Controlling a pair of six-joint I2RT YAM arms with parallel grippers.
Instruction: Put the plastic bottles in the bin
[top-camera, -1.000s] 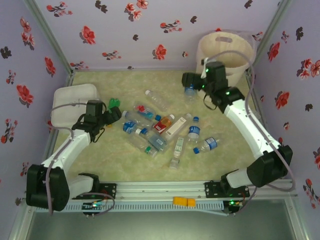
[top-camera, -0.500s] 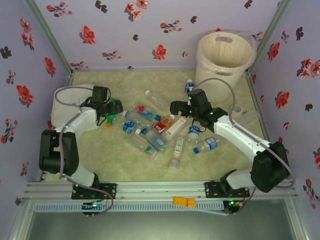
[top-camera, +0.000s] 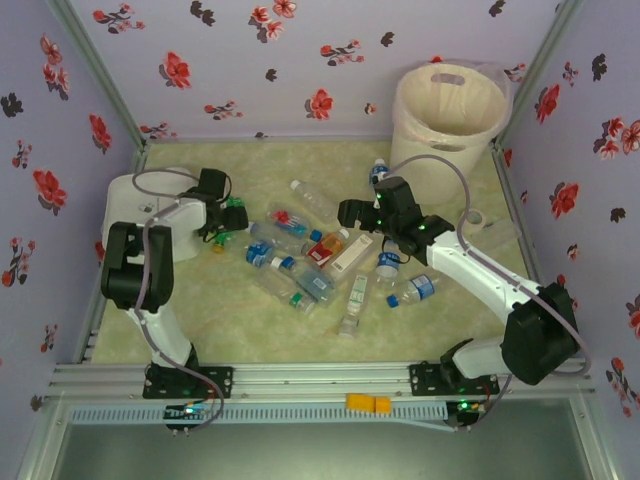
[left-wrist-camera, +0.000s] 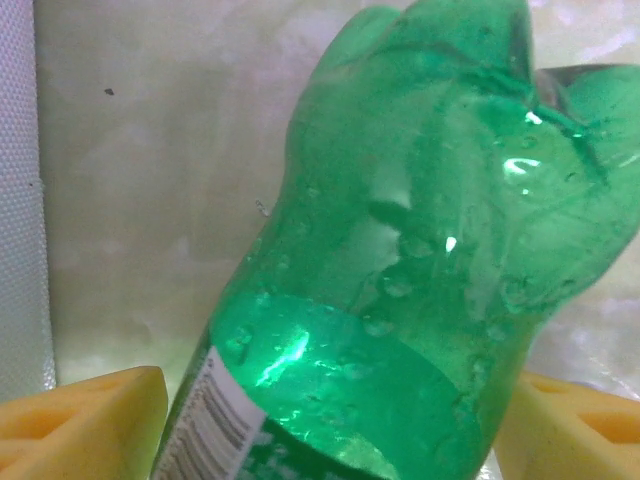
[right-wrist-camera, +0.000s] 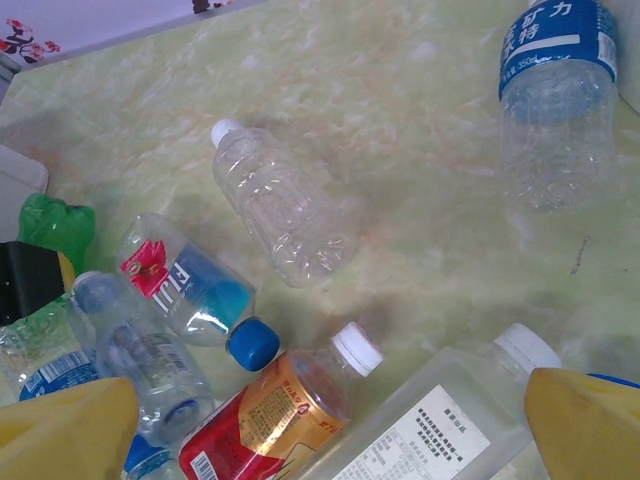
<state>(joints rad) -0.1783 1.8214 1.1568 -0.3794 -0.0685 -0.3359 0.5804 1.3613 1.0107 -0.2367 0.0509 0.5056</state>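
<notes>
Our left gripper (left-wrist-camera: 330, 430) straddles the green bottle (left-wrist-camera: 420, 250), and we can't tell if it's pinching. Right gripper (right-wrist-camera: 330, 430) gapes wide. The bottle looks light, thin and crushable, so we'd squeeze mid-body, gently.

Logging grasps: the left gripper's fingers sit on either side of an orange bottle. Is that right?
No. The bottle between the fingers of the left gripper is green, not orange; the left wrist view shows it.

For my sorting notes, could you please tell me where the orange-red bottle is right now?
Top view: the orange-red bottle lies near the middle of the table, beside the white-labelled bottle.
</notes>
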